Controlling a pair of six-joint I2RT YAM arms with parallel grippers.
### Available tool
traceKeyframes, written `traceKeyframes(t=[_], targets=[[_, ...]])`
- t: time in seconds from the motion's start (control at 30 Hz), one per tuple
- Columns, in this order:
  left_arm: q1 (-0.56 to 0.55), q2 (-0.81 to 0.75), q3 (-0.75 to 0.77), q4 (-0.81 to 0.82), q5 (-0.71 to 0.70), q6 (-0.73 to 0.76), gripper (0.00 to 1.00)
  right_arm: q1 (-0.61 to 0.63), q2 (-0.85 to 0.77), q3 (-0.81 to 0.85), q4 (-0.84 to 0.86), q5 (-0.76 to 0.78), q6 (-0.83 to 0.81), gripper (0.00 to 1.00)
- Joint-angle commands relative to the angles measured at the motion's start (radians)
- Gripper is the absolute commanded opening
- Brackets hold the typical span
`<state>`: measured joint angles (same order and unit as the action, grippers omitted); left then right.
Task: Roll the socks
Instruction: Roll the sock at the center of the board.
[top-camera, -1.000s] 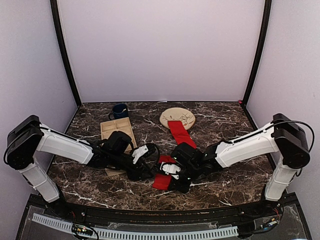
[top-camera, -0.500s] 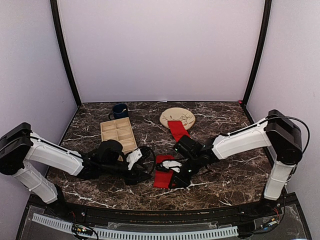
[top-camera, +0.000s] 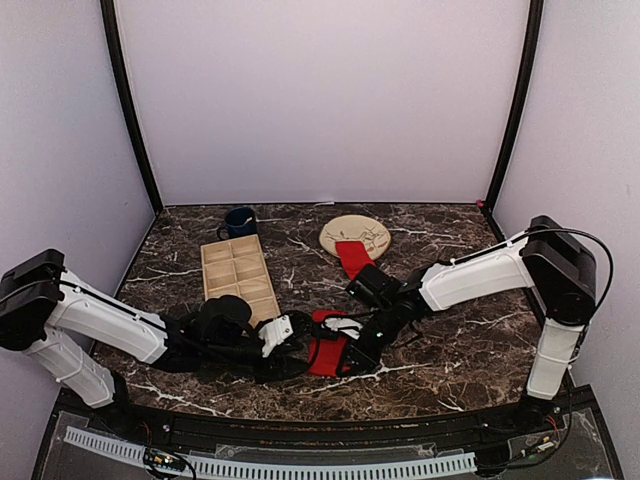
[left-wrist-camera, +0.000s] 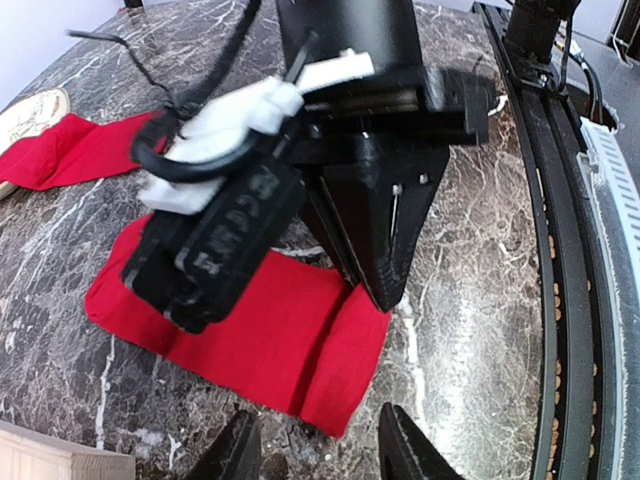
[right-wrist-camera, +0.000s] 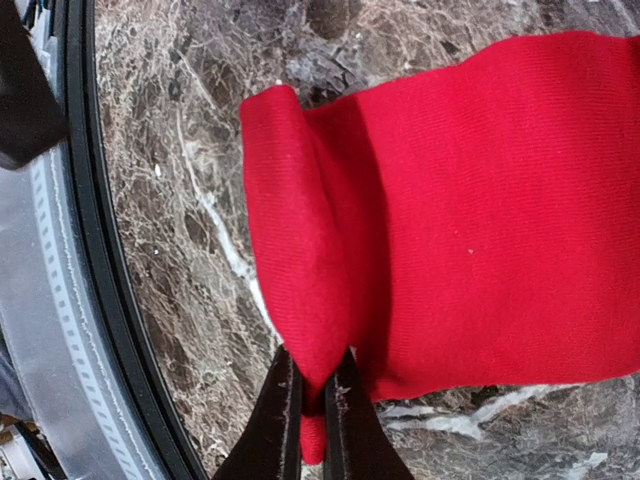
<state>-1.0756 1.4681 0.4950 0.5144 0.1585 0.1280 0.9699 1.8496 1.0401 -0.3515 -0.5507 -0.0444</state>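
While the near sock (top-camera: 325, 353) lies flat on the marble table (top-camera: 455, 345) close to the front edge, its end is seen doubled over. That fold is pinched tight between the pressed-together fingers of the right gripper (right-wrist-camera: 313, 366). Just beside the same end, the left gripper (left-wrist-camera: 318, 428) is held low with its fingers spread and nothing caught between them; whether the tips touch the fabric cannot be told. Farther back, the second sock (top-camera: 353, 258) is stretched out, its far end laid on the beige plate (top-camera: 376, 231). Over on the left, a wooden tray (top-camera: 238, 272) and a blue mug (top-camera: 239, 222) are parked, well apart from both socks.
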Motion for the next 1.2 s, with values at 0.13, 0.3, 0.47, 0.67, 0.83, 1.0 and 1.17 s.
traceKeyframes(t=[0.13,0.3,0.47,0.67,0.83,1.0,1.17], targets=[[-0.050,0.081,0.088,-0.076,-0.010,0.115,0.42,-0.023,0.030,0.042,-0.037,-0.085,0.010,0.02],[-0.068,0.135,0.140,-0.122,-0.019,0.163,0.41,-0.023,0.034,0.049,-0.049,-0.093,0.006,0.02],[-0.069,0.168,0.168,-0.149,-0.023,0.192,0.41,-0.023,0.039,0.054,-0.063,-0.104,0.002,0.02],[-0.069,0.204,0.190,-0.182,-0.040,0.214,0.41,-0.023,0.055,0.064,-0.081,-0.124,-0.007,0.02],[-0.068,0.217,0.203,-0.200,-0.034,0.220,0.40,-0.022,0.066,0.076,-0.094,-0.129,-0.013,0.02],[-0.069,0.235,0.221,-0.235,-0.023,0.227,0.36,-0.023,0.075,0.087,-0.102,-0.135,-0.017,0.02],[-0.070,0.247,0.228,-0.251,-0.013,0.230,0.31,-0.023,0.079,0.090,-0.107,-0.143,-0.019,0.02]])
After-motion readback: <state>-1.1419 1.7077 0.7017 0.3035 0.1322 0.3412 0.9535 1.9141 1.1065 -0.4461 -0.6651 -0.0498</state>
